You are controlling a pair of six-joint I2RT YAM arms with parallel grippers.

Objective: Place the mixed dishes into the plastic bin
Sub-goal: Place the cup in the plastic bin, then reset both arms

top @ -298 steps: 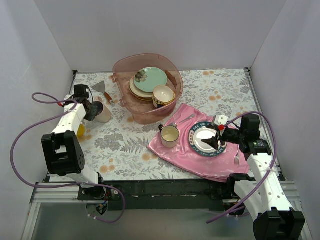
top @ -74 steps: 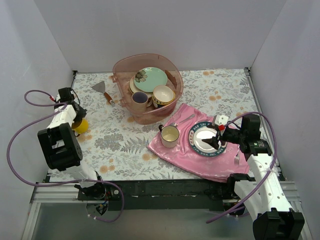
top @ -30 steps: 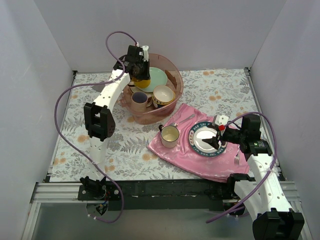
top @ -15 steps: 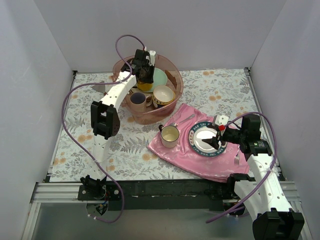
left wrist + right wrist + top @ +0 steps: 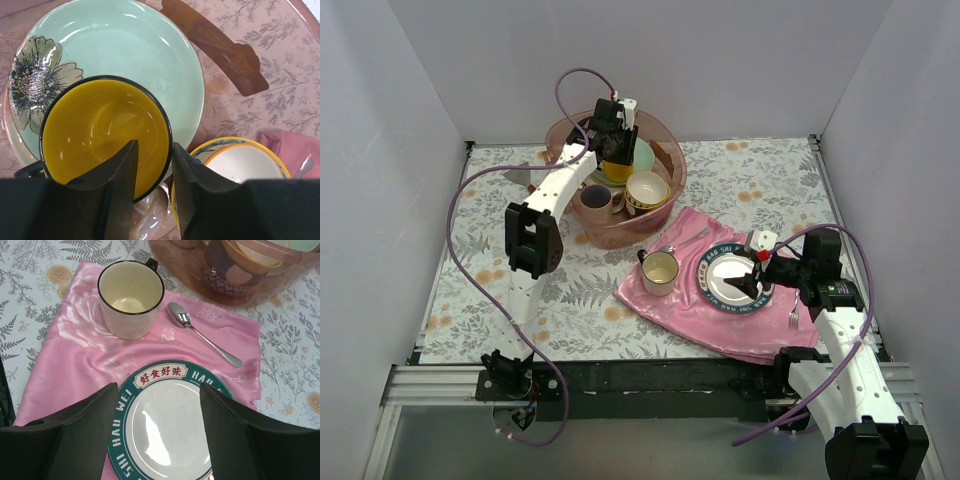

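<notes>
My left gripper [image 5: 617,150] is over the plastic bin [image 5: 610,236] and is opening at the rim of the yellow mug [image 5: 616,171]. In the left wrist view one finger is inside the mug [image 5: 100,130] and the other outside, gripper [image 5: 152,150] just over the mint-green flower plate [image 5: 135,50]. The bin also holds the pale mug with purple inside [image 5: 597,197] and a cream bowl [image 5: 647,190], seen too in the left wrist view [image 5: 245,167]. My right gripper [image 5: 752,283] hangs open above the dark-blue-rimmed plate [image 5: 165,440], gripper [image 5: 159,386].
A pink cloth [image 5: 670,300] carries the lettered plate, a cream cup [image 5: 659,271], a spoon [image 5: 685,242] and a fork [image 5: 793,318]. A spatula [image 5: 520,176] lies left of the bin. A brown wooden handle [image 5: 220,47] lies in the bin.
My left arm carried the yellow mug from the table's left side to over the bin and lowered it towards the mint-green plate. The right arm has not moved.
</notes>
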